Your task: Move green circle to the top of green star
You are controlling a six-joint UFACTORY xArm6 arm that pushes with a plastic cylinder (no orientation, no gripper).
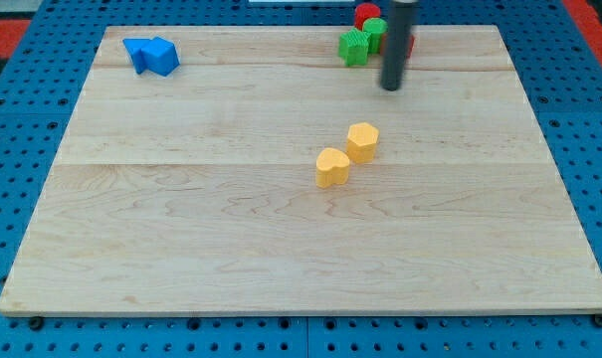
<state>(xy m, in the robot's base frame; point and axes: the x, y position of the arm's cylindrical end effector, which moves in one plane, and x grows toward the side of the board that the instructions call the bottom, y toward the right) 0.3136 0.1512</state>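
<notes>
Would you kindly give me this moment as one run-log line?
tip just below green/red cluster | green star at top edge | green circle beside it, right | yellow pair mid-board | blue pair top-left

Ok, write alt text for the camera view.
My tip rests on a wooden board just below a cluster at the view's top: green star, green circle, red blocks. Two yellow blocks sit mid-board; blue blocks top left.

Green star (353,47) and green circle (375,30) touching at the board's top edge, circle upper right.
</notes>
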